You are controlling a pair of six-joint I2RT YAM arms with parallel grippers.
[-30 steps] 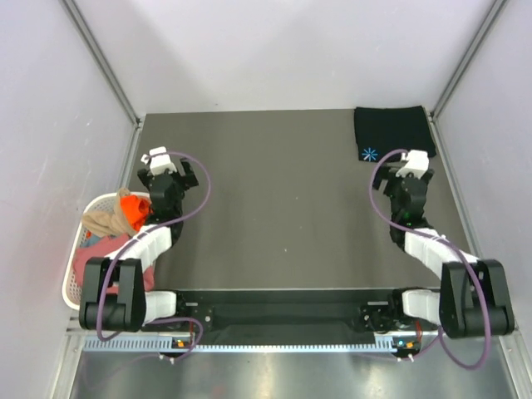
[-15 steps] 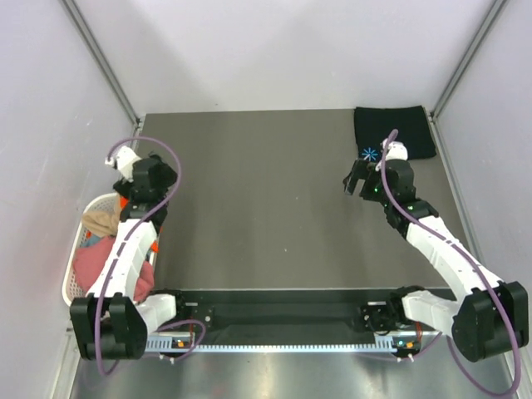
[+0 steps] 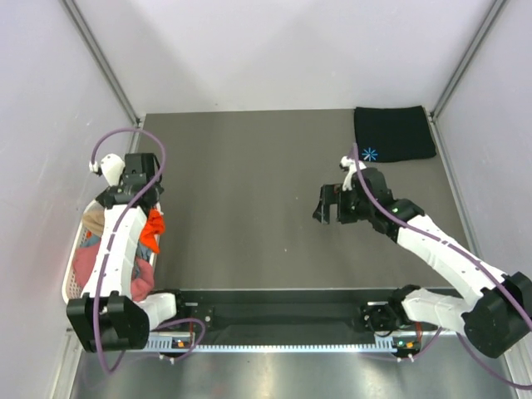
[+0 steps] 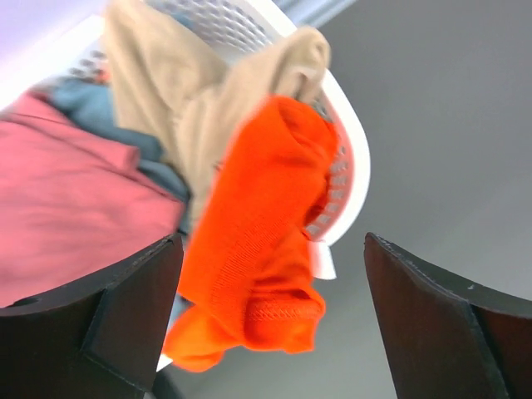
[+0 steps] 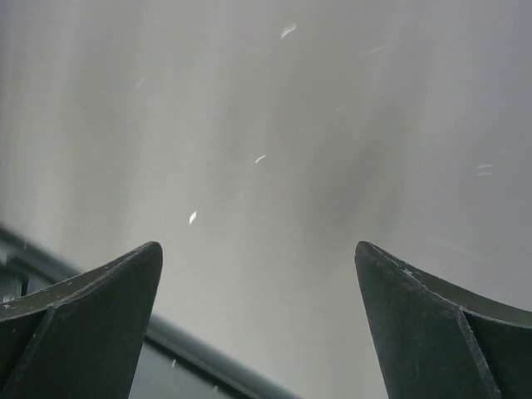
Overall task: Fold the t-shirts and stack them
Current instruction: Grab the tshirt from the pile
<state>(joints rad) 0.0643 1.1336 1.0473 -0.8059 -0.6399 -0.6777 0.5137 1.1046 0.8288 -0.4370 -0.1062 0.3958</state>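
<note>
At the near left, on the table (image 3: 249,166), the white slotted basket (image 4: 356,199) holds a heap of cloth. A dusty pink t-shirt (image 4: 66,208) lies crumpled low in it, and a tan t-shirt (image 4: 191,100) is bunched above that, reaching up to the rim. The bright orange t-shirt (image 4: 258,233) is draped over the rim on the right side. Its long axis runs roughly near to far along that rim, and a hemmed end hangs down outside the basket. The left arm's fingers (image 4: 125,316) hang over this heap, spread wide with one on each side of the orange cloth, and they hold nothing. Further out, over the bare middle of the table, the right arm's fingers (image 5: 75,324) point toward the left. They are also spread wide and empty, with only table surface between them. At the far right corner the black t-shirt (image 3: 395,131) lies folded flat as a rectangle. Its long axis runs left to right along the far edge, and its light-blue starburst mark (image 3: 370,154) is at the near left corner.
</note>
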